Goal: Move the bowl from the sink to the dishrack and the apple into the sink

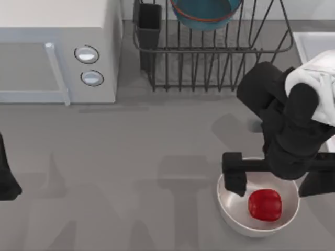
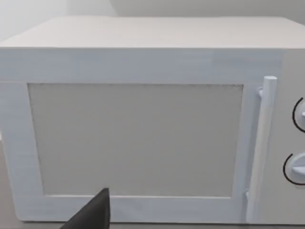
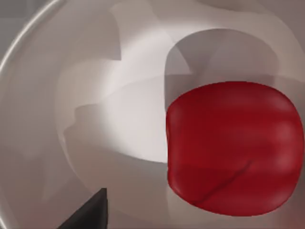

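The teal-blue bowl (image 1: 204, 13) with its orange-red band rests in the dark wire dishrack (image 1: 209, 68) at the back. The red apple (image 1: 264, 204) (image 3: 233, 148) lies inside an off-white bowl (image 1: 230, 212) (image 3: 71, 95) at the front right. My right gripper (image 1: 276, 184) hangs open just above that bowl, its fingers (image 1: 235, 180) spread wider than the apple and not touching it. A corner of the pale sink (image 1: 312, 43) shows at the right edge, behind the right arm. My left arm (image 1: 5, 183) is parked at the left edge, with one fingertip (image 2: 93, 214) showing.
A white microwave (image 1: 57, 52) (image 2: 143, 133) with two knobs fills the back left. A dark utensil cup (image 1: 149, 23) stands at the rack's left corner. Bare grey tabletop (image 1: 131, 172) stretches across the middle and front left.
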